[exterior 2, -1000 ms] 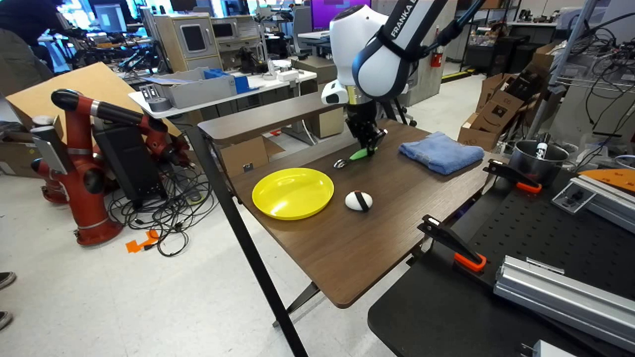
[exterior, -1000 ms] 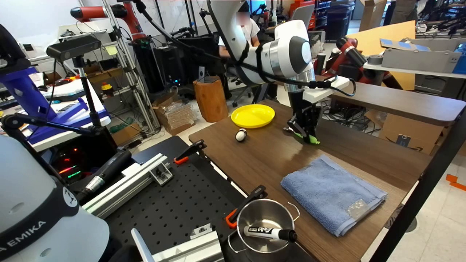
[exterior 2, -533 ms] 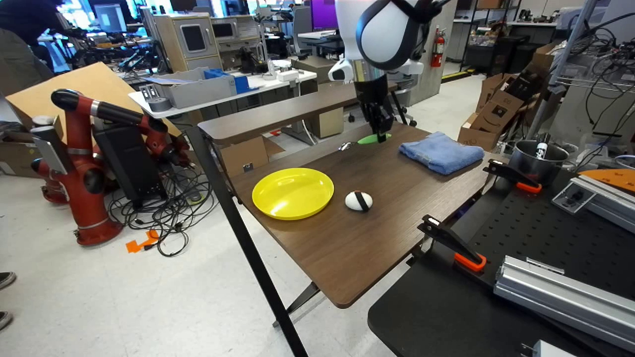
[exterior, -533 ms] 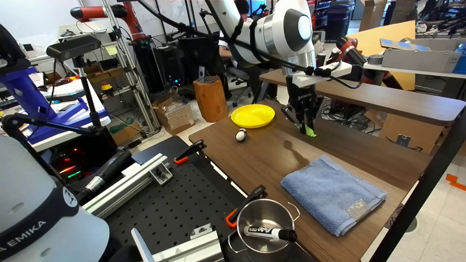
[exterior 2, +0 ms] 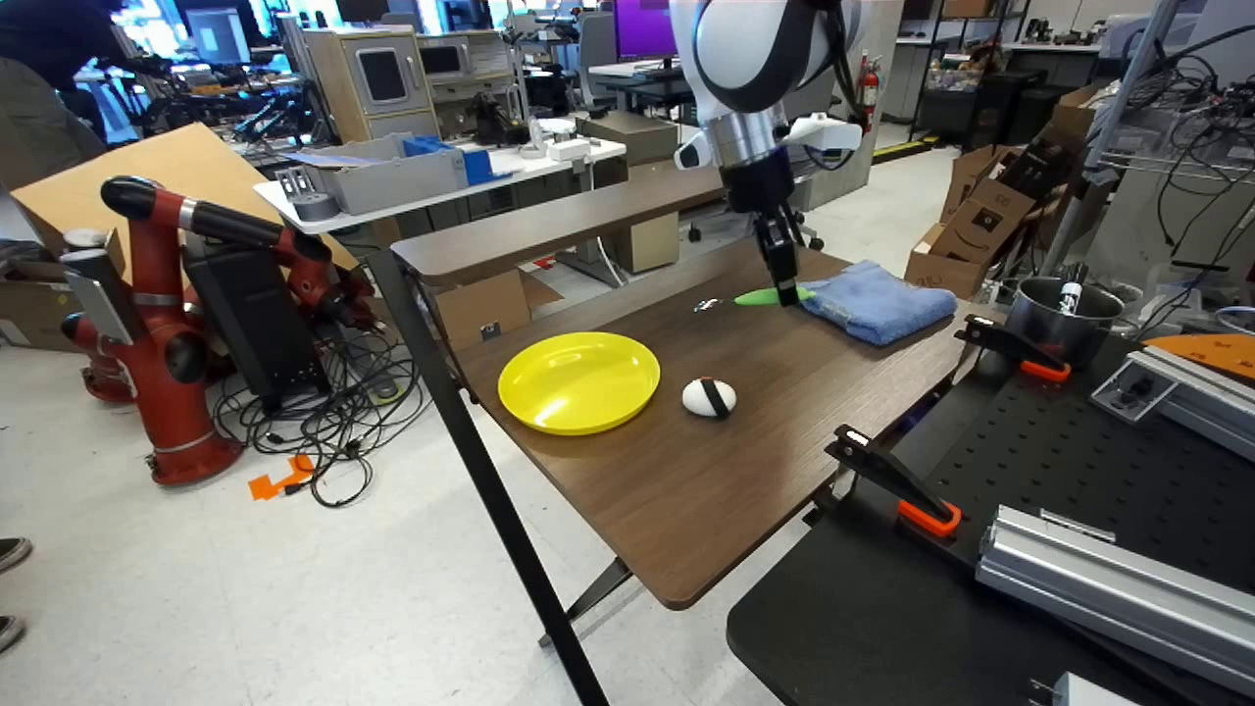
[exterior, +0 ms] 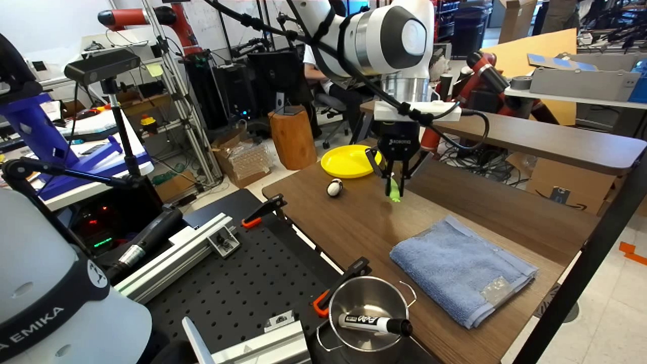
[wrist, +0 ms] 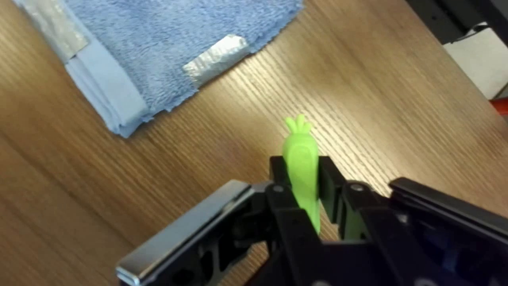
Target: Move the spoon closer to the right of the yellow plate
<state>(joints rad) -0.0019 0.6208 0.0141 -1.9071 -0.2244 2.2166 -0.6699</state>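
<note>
The spoon has a bright green handle (wrist: 302,159) and a shiny metal bowl (exterior 2: 706,305). My gripper (wrist: 301,169) is shut on the handle, whose leafy end sticks out past the fingertips. In an exterior view the gripper (exterior: 395,190) points down with the spoon handle (exterior: 395,192) between its fingers; the bowl is hidden there. The spoon seems held a little above the table, roughly level. The yellow plate (exterior 2: 578,382) lies on the table, apart from the spoon; the gripper partly overlaps the plate (exterior: 349,162) in an exterior view. The plate is out of the wrist view.
A white egg-like object with a black band (exterior 2: 709,397) sits near the plate. A folded blue towel (exterior: 462,270) lies on the wooden table (exterior: 364,222), close to the gripper. A metal pot (exterior: 369,313) holding a marker and black clamps (exterior: 349,280) stand along the table's edge.
The gripper has lifted and turned with the spoon in it. It has moved away from the table's far edge, leftward in one exterior view and rightward in another. Plate, egg and towel are unmoved.
</note>
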